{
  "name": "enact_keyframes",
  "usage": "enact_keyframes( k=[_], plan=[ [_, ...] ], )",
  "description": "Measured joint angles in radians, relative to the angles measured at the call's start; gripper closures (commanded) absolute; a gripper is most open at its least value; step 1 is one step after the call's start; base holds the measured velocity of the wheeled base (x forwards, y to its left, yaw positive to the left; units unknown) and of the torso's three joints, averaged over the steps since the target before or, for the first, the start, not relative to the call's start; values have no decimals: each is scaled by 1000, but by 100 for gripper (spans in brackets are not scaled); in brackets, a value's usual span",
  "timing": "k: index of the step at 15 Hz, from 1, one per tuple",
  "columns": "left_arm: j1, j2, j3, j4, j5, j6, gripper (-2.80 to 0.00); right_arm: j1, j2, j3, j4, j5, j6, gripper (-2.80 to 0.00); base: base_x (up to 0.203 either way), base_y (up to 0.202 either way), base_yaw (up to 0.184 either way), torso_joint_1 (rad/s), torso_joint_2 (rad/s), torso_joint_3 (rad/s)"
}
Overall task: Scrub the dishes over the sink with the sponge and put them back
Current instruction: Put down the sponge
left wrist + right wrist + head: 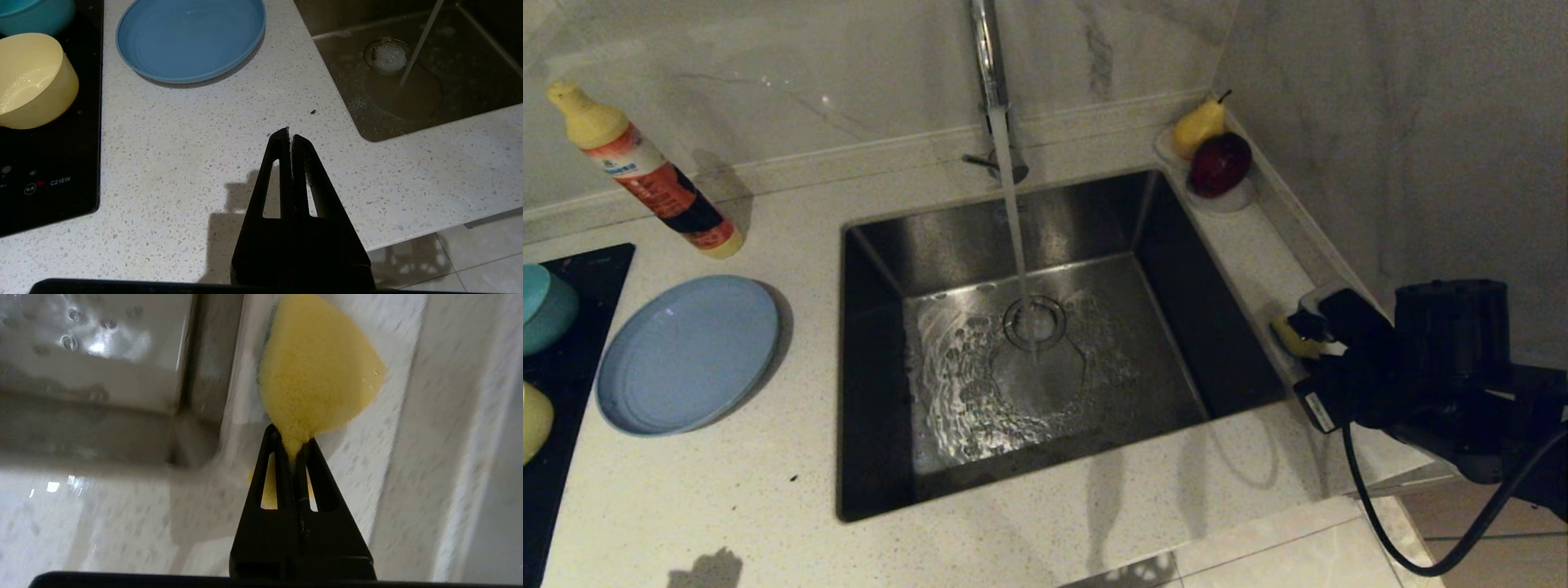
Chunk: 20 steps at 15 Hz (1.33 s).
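The right gripper pinches the sponge on the counter right of the sink, where the tap runs, the pear and apple beyond, while the left gripper, clenched empty, hangs near the plate.

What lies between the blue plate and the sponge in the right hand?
The sink lies between them, with tap water running onto its drain. The plate is on the counter to its left; the sponge, in the right hand, is at its right rim. The head view shows this.
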Motion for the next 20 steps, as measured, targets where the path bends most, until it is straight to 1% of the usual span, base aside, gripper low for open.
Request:
enact_keyframes(
  k=[2,12,13,20],
  plan=[
    [0,0,0,0,0,0,0,0,8,2,-35,0,-14,0,0,0,0,0,0,0],
    [0,0,0,0,0,0,0,-6,22,17,-40,-21,-20,0,0,0,0,0,0,0],
    [0,0,0,0,0,0,0,-6,22,18,-40,-24,-20,-280,0,0,0,0,0,0],
    [0,0,0,0,0,0,0,-8,15,22,-43,-34,-20,-280,0,0,0,0,0,0]
  ],
)
